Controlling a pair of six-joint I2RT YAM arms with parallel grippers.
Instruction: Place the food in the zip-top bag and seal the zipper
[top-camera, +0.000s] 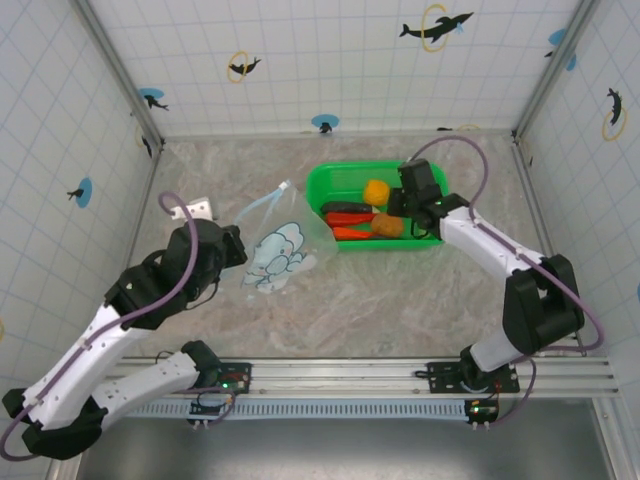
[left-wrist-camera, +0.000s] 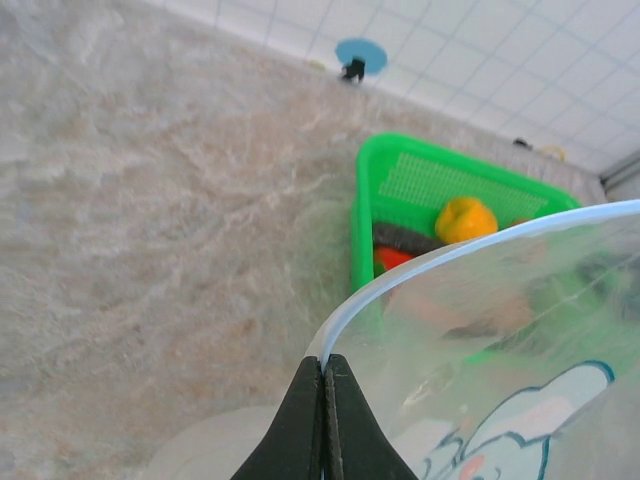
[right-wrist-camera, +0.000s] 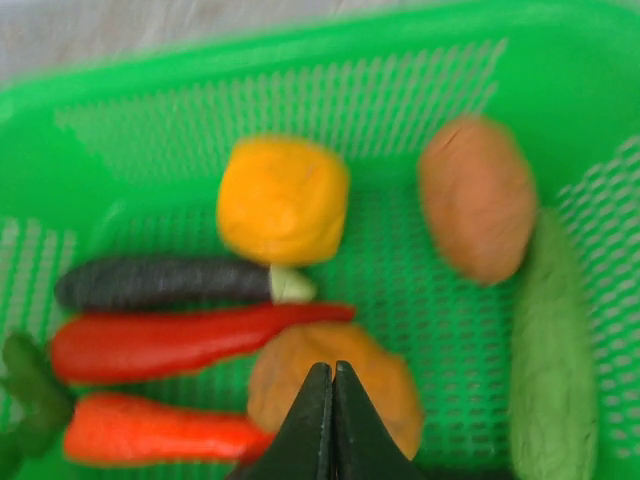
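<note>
The clear zip-top bag (top-camera: 278, 250) with its blue elephant print lies left of the green basket. My left gripper (top-camera: 238, 247) (left-wrist-camera: 323, 358) is shut on the bag's mouth edge, pinching the pale blue zipper (left-wrist-camera: 450, 255), which arcs up and to the right. The food lies in the basket: a yellow-orange round piece (right-wrist-camera: 283, 198), a tan piece (right-wrist-camera: 478, 195), a green cucumber (right-wrist-camera: 550, 370), a dark long piece (right-wrist-camera: 165, 283), a red long piece (right-wrist-camera: 180, 340), a carrot (right-wrist-camera: 150, 430) and an orange-brown round piece (right-wrist-camera: 390, 375). Over that last piece my right gripper (right-wrist-camera: 333, 366) (top-camera: 398, 208) hovers, shut, holding nothing.
The green plastic basket (top-camera: 325, 180) (right-wrist-camera: 300, 90) stands at the middle back of the marbled table, with raised mesh walls around the food. Tiled walls close in the back and both sides. A small white object (top-camera: 200, 208) lies by the left arm.
</note>
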